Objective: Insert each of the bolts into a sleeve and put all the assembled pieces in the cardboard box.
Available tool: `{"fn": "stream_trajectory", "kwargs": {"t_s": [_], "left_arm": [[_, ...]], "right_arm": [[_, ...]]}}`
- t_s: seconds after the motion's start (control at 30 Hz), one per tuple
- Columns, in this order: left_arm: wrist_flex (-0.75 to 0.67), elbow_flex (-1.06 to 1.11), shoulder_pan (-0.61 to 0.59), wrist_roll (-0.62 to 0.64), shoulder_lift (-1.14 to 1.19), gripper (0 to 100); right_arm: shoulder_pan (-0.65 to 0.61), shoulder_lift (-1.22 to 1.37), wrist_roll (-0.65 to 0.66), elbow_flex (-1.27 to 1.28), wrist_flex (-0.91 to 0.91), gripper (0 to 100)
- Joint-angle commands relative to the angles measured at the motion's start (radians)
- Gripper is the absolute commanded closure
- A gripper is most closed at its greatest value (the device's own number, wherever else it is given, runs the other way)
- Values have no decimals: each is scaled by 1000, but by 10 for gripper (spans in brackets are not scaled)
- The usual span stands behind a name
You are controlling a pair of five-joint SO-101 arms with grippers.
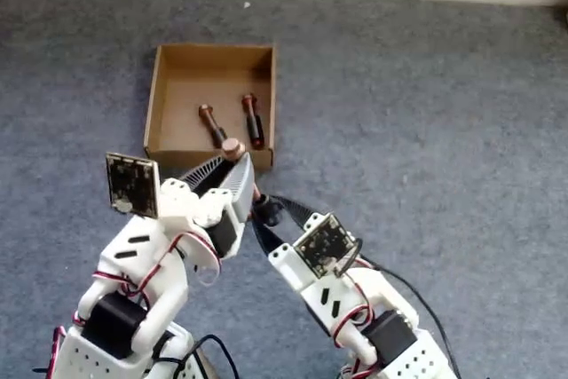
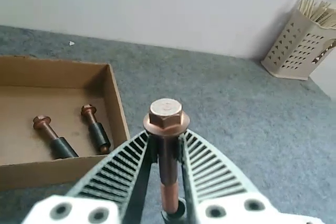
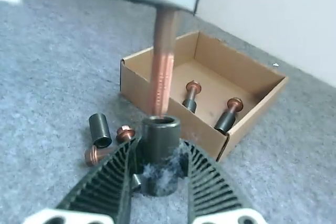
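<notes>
My left gripper (image 2: 167, 141) is shut on a copper bolt (image 2: 166, 145), head up, just in front of the cardboard box (image 1: 154, 104). The bolt's shaft (image 3: 163, 72) comes down with its tip at the mouth of a black sleeve (image 3: 160, 142). My right gripper (image 3: 160, 150) is shut on that sleeve and holds it upright well above the carpet. In the high view the bolt head (image 1: 233, 148) sits by the box's near wall, with the sleeve (image 1: 266, 211) below it. Two assembled pieces (image 1: 213, 126) (image 1: 253, 120) lie in the box.
Beside the held sleeve, a loose black sleeve (image 3: 100, 129) and two loose copper bolts (image 3: 124, 132) (image 3: 96, 155) lie on the grey carpet. A beige perforated holder (image 2: 302, 38) stands by the wall, far off. Open carpet stretches to the right of the box.
</notes>
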Motion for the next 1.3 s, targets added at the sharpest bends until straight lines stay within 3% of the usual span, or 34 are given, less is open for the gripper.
{"fn": "stream_trajectory", "kwargs": {"t_s": [0.0,0.33,0.77,0.83,0.97,1.1,1.27], "left_arm": [[-8,5,28,14,-12,994],[-6,45,105,15,-12,994],[52,47,114,15,-12,994],[97,48,124,3,-12,992],[189,45,191,-146,-12,909],[238,39,188,-141,-12,845],[252,39,58,-143,-12,839]], "right_arm": [[-10,-22,12,-10,-31,995],[-5,-22,12,-8,-33,995],[33,-22,12,-10,-33,995],[53,-22,11,-10,-33,995],[65,-22,11,-8,-33,995],[68,-22,11,-2,-33,995],[107,-22,11,-1,-33,995]]}}
